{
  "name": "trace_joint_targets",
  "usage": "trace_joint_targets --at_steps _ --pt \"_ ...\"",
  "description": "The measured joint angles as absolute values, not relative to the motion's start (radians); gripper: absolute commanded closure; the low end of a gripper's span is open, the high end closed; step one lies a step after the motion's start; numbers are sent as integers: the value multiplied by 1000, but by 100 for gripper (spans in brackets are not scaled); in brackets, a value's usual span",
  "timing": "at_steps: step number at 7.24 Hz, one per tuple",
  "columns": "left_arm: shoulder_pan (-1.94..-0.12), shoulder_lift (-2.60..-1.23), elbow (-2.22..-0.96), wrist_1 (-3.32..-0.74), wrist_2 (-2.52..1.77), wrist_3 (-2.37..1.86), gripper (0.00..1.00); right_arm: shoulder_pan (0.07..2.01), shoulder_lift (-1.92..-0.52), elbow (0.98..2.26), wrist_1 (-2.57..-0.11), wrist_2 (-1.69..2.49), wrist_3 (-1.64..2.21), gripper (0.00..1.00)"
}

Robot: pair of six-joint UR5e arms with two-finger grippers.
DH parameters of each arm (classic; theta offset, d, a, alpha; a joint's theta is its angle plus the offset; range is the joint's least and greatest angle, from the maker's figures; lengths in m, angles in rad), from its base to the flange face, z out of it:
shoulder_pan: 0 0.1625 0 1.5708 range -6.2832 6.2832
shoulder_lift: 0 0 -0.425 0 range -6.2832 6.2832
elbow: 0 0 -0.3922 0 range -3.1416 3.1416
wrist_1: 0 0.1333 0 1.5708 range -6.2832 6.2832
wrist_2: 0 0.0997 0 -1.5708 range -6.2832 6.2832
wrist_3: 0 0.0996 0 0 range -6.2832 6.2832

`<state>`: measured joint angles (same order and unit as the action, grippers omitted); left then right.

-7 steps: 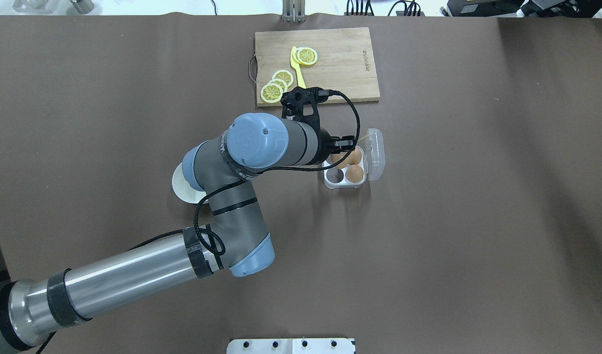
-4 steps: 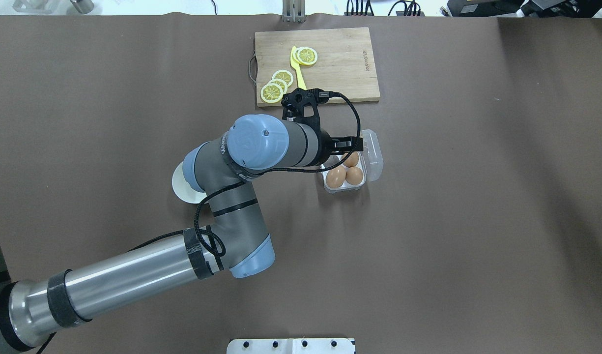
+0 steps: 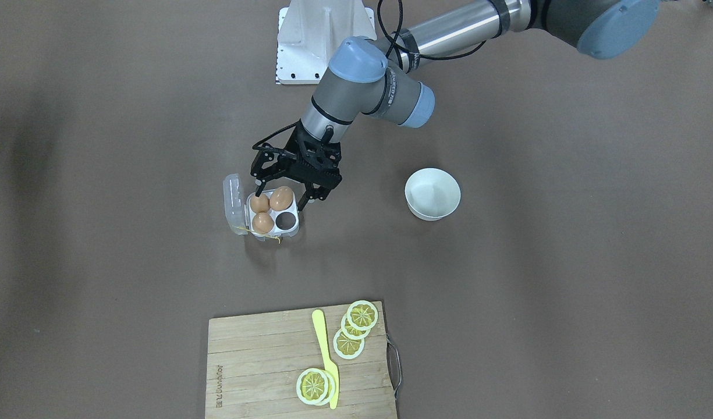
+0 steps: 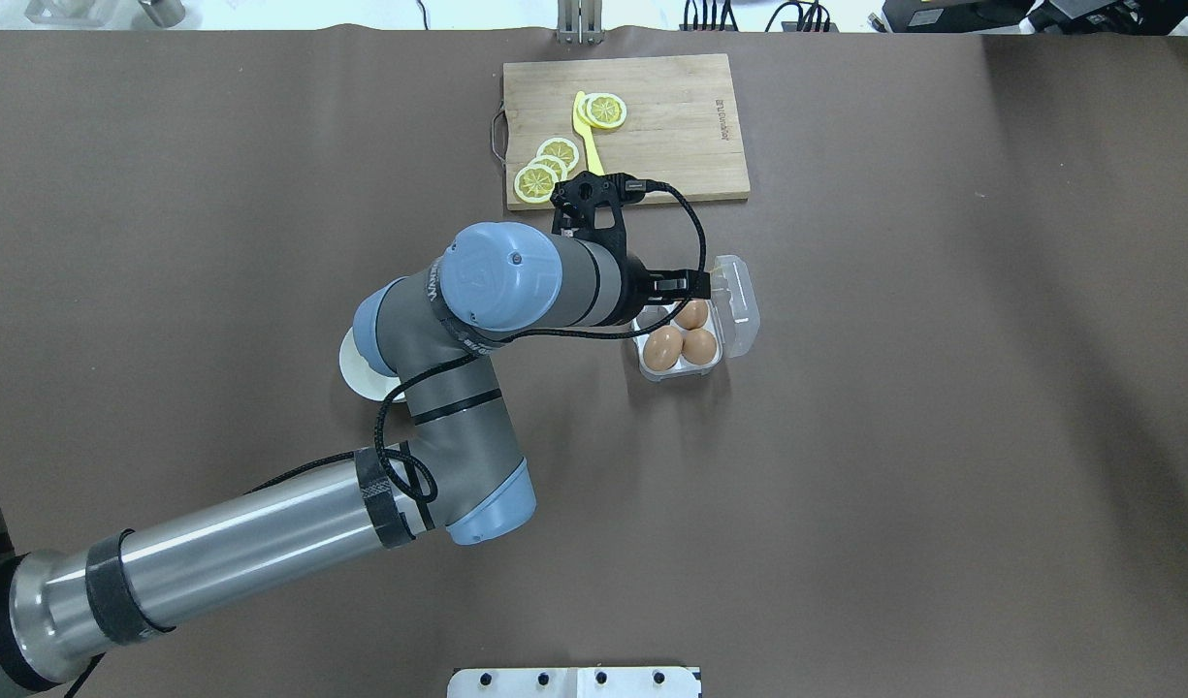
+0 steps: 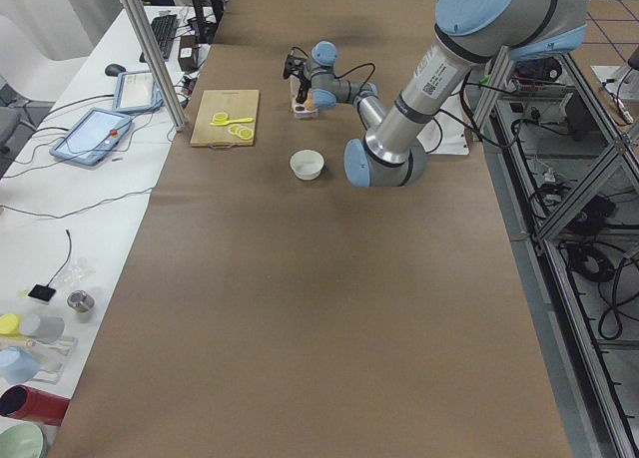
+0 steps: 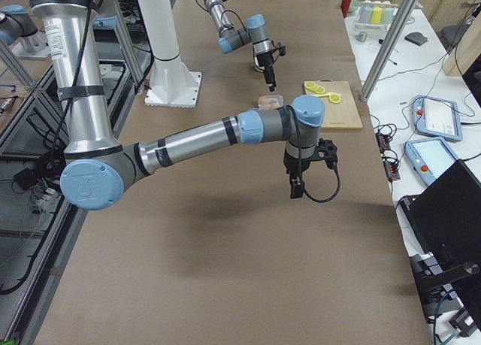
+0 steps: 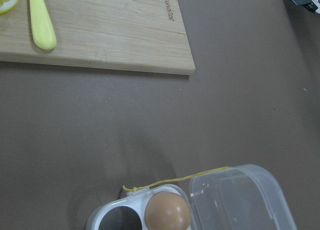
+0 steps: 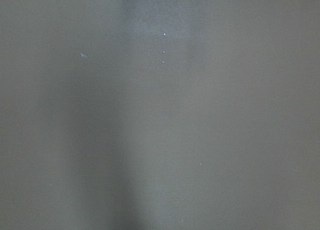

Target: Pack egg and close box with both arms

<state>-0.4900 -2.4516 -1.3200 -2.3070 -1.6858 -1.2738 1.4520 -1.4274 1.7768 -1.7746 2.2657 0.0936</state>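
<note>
The clear box (image 3: 243, 224) stands open, its lid (image 4: 736, 305) folded out flat. Three tan eggs sit in its cups: one (image 3: 281, 198) in the cup nearest the robot, two (image 3: 259, 203) (image 3: 263, 222) on the lid side. One cup (image 3: 285, 220) is empty. My left gripper (image 3: 281, 189) hangs open just above the box, its fingers either side of the nearest egg and holding nothing. The left wrist view shows one egg (image 7: 167, 212), the lid and yellow string (image 7: 175, 181). My right gripper (image 6: 294, 187) hangs above bare table off to the side, empty; I cannot tell whether it is open.
A white bowl (image 3: 432, 194) stands beside the box, partly under my left arm in the overhead view. A wooden cutting board (image 4: 671, 126) with lemon slices (image 4: 547, 165) and a yellow knife (image 4: 588, 136) lies beyond the box. The white stand (image 3: 324, 35) is at the robot's edge.
The egg that was under my left gripper now sits in the cup nearest the robot, which was empty before. The gripper stands open above it and the arm has shifted slightly left.
</note>
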Motion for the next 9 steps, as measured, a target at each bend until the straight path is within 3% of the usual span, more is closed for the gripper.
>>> trace_joint_targets --at_steps 3,6,9 --pt "-570 -2347 -1420 -2299 -1862 -1257 11 1451 -1426 1783 -1775 2278 93 0" --pt "-765 -2213 -1533 -2280 -2135 -1192 11 1442 -1418 1789 -1772 2329 92 0" --pt "-910 -2093 -1719 -2017 -2229 -971 11 1436 -1426 1790 -1768 2321 84 0"
